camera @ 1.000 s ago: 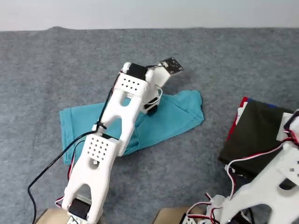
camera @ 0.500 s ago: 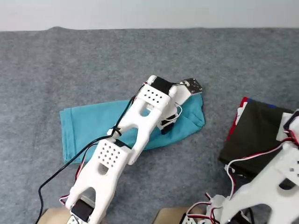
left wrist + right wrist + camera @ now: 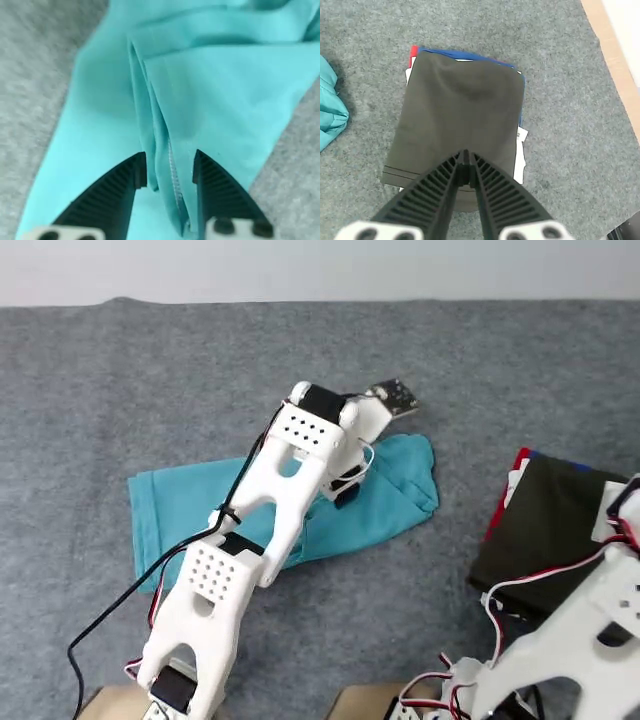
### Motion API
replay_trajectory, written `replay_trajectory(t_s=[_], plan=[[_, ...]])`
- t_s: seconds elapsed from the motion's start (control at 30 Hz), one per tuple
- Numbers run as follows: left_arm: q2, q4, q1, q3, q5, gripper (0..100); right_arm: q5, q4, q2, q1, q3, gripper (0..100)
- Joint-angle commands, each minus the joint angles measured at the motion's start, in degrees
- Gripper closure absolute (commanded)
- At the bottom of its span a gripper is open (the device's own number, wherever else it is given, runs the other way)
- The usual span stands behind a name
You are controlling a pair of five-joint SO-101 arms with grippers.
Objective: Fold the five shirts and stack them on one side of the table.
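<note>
Teal shirt (image 3: 190,505) — lengthwise left-to-right

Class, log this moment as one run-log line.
left jaws: open, astride a fold of teal shirt | right jaws: shut, near shirt stack | stack top: dark shirt

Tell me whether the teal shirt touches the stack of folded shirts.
Apart. The high view shows bare grey table between the teal shirt and the stack.
</note>
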Motion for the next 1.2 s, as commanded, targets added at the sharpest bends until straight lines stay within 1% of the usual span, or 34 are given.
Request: replay_trajectory(t_s=[0.0,0.13,0.2,0.33,0.43,0.57,0.63,0.7,0.77,0.83,0.9,1.0,1.17], plan=[[-4.31,1.32,-2.2,1.19,0.35,89,0.26,1.98,-1.63,-0.57,-0.44,98.9],[-4.75,1.49,-6.07,0.84,0.62,93,0.18,1.98,-1.19,-0.75,-0.35,98.9],[-5.8,1.49,-7.47,1.54,1.93,94,0.18,1.98,-1.1,-2.51,-0.26,98.9],[-14.07,1.49,-10.46,7.16,8.26,96,0.26,1.98,-1.01,-6.55,-0.26,98.9],[-21.45,1.41,-12.92,12.53,13.63,96,0.26,1.54,-1.01,-8.31,1.41,98.9],[-29.63,1.41,-18.55,20.7,20.75,95,0.18,1.54,-1.36,-10.86,6.15,98.9],[-32.79,1.41,-22.07,24.92,22.59,95,0.18,1.71,-1.54,-11.74,7.82,98.9],[-34.99,1.23,-26.37,28.0,22.77,92,0.35,1.71,-1.54,-11.91,8.44,98.9],[-35.69,1.23,-30.86,29.93,22.68,87,0.53,1.63,-1.63,-11.91,8.18,98.9],[-35.6,1.23,-35.16,31.34,22.68,84,0.53,1.63,-1.63,-11.91,8.18,98.9],[-35.52,1.23,-38.77,32.66,22.51,83,0.53,1.63,-1.54,-11.91,8.26,98.9],[-35.52,0.97,-42.37,35.12,20.31,83,0.53,1.54,-1.1,-11.91,8.26,98.9],[-35.6,-4.57,-46.95,40.92,19.78,83,0.62,1.45,-1.63,-12.0,8.26,98.9]])
